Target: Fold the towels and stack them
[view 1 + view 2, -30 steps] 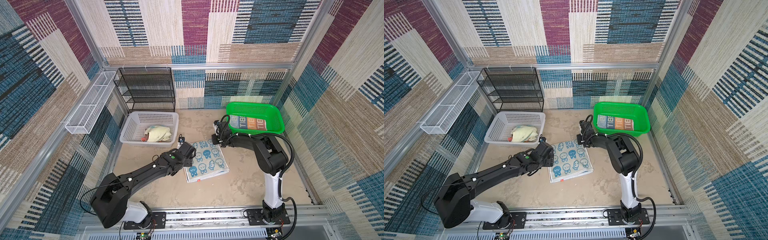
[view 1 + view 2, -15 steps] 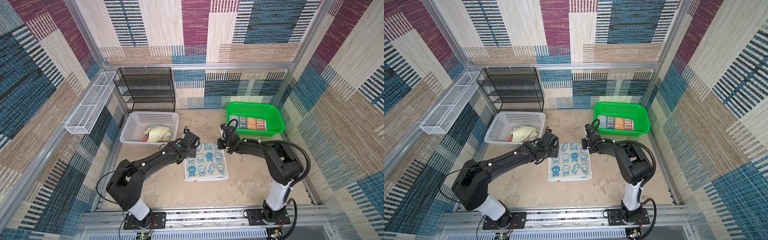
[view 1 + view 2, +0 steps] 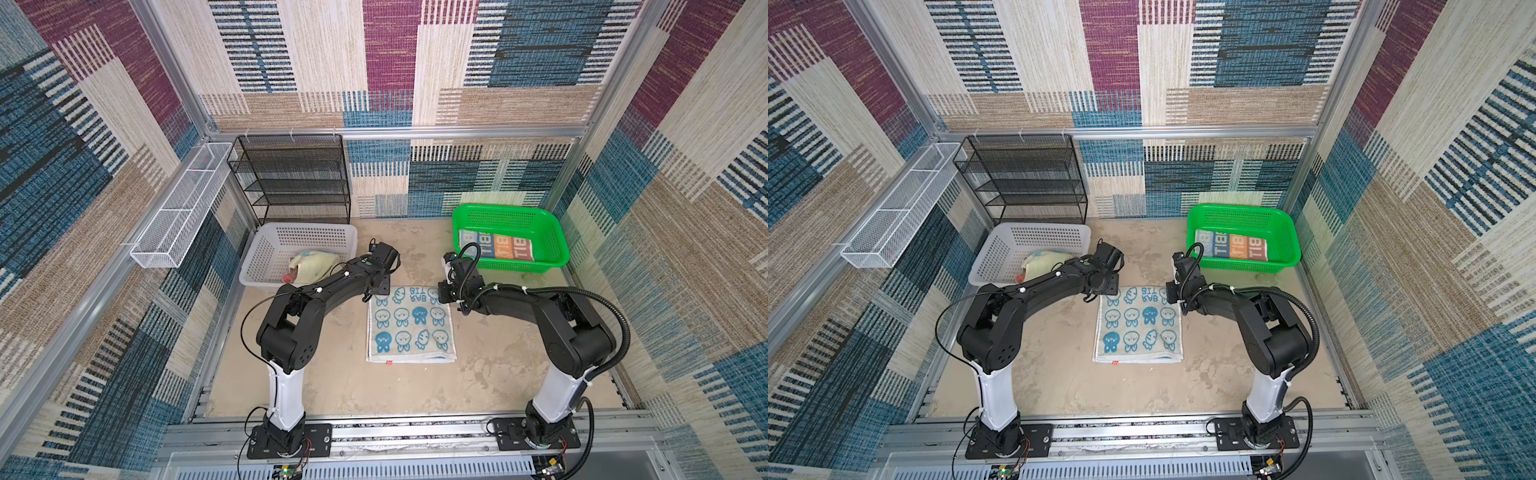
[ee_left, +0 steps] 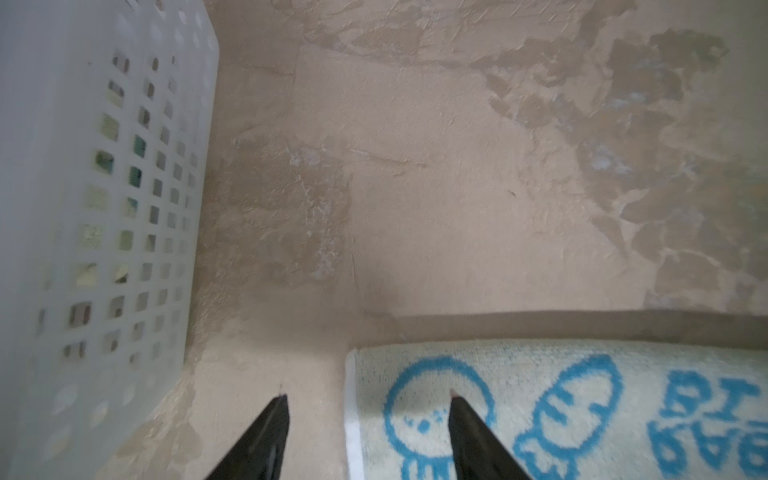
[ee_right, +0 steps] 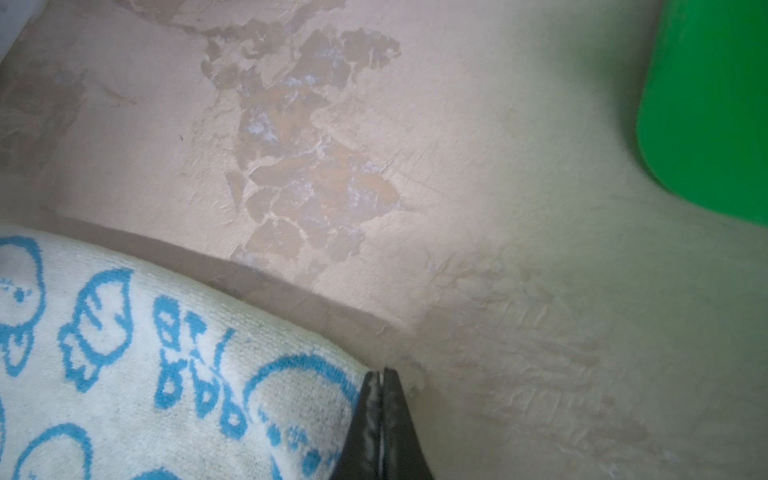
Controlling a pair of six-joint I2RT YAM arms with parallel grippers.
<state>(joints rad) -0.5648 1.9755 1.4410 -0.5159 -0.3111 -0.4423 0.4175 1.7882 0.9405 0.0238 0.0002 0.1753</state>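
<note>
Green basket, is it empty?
No, a folded striped towel with white letters lies inside the green basket.

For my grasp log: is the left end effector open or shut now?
Open. In the left wrist view, the left end effector has its fingers apart, one over the towel, one over the bare table.

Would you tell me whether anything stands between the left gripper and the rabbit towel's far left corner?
Nothing visible does. The left gripper, jaws open, straddles the edge of the rabbit towel at that corner, over bare table; the white basket stands apart to one side.
</note>
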